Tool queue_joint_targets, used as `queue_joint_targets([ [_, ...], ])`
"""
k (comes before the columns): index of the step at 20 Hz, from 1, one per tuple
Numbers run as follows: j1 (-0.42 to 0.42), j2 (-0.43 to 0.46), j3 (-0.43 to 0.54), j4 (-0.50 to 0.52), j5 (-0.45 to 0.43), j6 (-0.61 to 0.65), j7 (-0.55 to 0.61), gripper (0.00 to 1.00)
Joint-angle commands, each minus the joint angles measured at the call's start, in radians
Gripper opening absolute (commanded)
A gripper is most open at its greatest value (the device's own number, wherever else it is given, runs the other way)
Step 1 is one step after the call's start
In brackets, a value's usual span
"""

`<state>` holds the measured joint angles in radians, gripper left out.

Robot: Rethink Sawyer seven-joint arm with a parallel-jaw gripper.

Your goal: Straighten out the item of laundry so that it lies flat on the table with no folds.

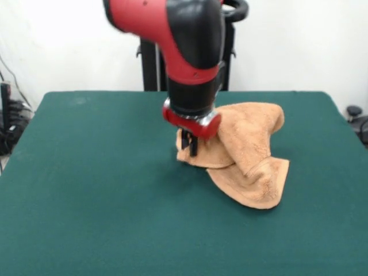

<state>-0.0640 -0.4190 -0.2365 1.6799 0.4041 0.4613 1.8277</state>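
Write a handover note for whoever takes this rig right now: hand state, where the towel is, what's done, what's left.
Hand: down at the towel's edge nearest the table's middle; it is shut on the cloth.
Towel: bunched and folded over itself in a raised heap on the green table, toward the front view's right.
Done: nothing flat yet.
Left: spread the towel out until it lies flat, no folds.

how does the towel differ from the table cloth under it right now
The towel is light orange-tan; the table is dark green. The towel is small, rumpled and folded over itself; the table's cover is far larger and lies smooth. Both look like soft fabric.
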Motion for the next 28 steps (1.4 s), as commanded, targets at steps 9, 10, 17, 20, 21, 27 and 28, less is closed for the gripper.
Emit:
queue_joint_targets([
  [9, 0.114, -0.126, -0.134, -0.04, -0.075, 0.324, 0.237, 0.0],
  [10, 0.126, -0.14, -0.142, -0.033, -0.075, 0.34, 0.249, 0.0],
  [17, 0.252, -0.27, -0.19, 0.061, -0.023, 0.525, 0.401, 0.0],
  [20, 0.301, -0.307, -0.203, 0.085, 0.011, 0.593, 0.465, 0.0],
  [21, 0.315, -0.316, -0.207, 0.087, 0.021, 0.616, 0.485, 0.0],
  [27, 0.366, -0.361, -0.184, 0.166, 0.105, 0.637, 0.541, 0.0],
  [28, 0.366, -0.366, -0.168, 0.187, 0.13, 0.627, 0.542, 0.0],
])
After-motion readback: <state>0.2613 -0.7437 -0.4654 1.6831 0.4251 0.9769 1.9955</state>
